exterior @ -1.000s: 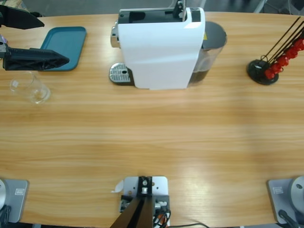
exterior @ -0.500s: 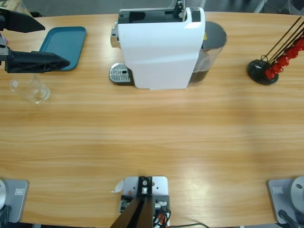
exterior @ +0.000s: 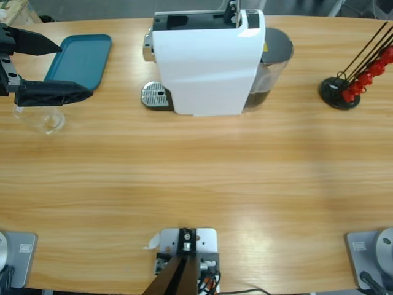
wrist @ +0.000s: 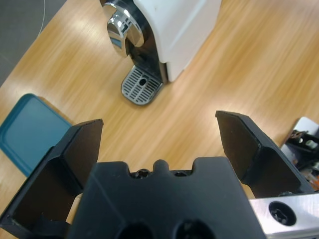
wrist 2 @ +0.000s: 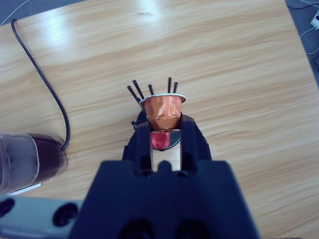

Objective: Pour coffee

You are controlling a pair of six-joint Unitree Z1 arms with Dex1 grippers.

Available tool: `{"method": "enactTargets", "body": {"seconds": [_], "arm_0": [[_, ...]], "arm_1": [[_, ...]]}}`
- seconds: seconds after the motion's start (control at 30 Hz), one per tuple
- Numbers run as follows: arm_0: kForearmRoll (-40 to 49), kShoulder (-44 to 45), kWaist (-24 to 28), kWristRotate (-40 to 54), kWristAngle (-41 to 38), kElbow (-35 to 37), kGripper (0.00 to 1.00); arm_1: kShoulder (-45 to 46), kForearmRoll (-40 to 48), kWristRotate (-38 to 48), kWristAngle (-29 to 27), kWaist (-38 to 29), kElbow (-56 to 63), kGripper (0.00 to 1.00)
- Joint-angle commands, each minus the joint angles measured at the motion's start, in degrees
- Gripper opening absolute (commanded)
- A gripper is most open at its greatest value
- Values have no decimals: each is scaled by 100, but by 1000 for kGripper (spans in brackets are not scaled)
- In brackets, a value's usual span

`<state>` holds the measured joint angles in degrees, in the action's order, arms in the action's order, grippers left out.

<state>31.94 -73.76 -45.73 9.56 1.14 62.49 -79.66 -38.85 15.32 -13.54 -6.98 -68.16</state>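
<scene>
A small clear glass (exterior: 44, 120) stands near the table's left edge and looks empty; no coffee shows in any view. My left gripper (exterior: 77, 69) comes in from the left edge, open wide, its nearer jaw over the glass's far rim. Along its jaws, the left wrist view shows the left gripper (wrist: 158, 119) facing the white coffee machine (wrist: 169, 30) and its drip grate (wrist: 142, 85); the glass is hidden there. My right gripper (wrist 2: 164, 122) is shut on an orange capsule (wrist 2: 164, 108) above the capsule stand; this arm is outside the high view.
The coffee machine (exterior: 209, 61) stands at the back middle, with its drip grate (exterior: 156, 95) at its left and a smoky tank (exterior: 273, 58) at its right. A teal tray (exterior: 83, 58) lies back left. The black capsule stand (exterior: 339, 93) holds red capsules (exterior: 368, 77).
My left gripper has shifted slightly, so its nearer jaw now covers the glass's far rim. My right gripper has closed and risen a little.
</scene>
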Motion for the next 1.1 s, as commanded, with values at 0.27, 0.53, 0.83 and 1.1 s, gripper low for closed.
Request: {"method": "enactTargets", "body": {"seconds": [0.27,0.53,0.83,1.1], "arm_0": [[-161,214,47,-95,6,-359,1000],[-158,758,43,-113,51,-568,1000],[39,1528,47,-104,79,-972,1000],[41,1535,47,-104,79,-1062,1000]], "arm_1": [[1519,-533,-1703,1664,-1905,-560,0],[610,-1050,-3322,1934,-3034,-1868,0],[-912,-1689,-4092,2541,-4166,-3575,0],[-2102,-1654,-4243,2518,-4444,-4432,0]]}}
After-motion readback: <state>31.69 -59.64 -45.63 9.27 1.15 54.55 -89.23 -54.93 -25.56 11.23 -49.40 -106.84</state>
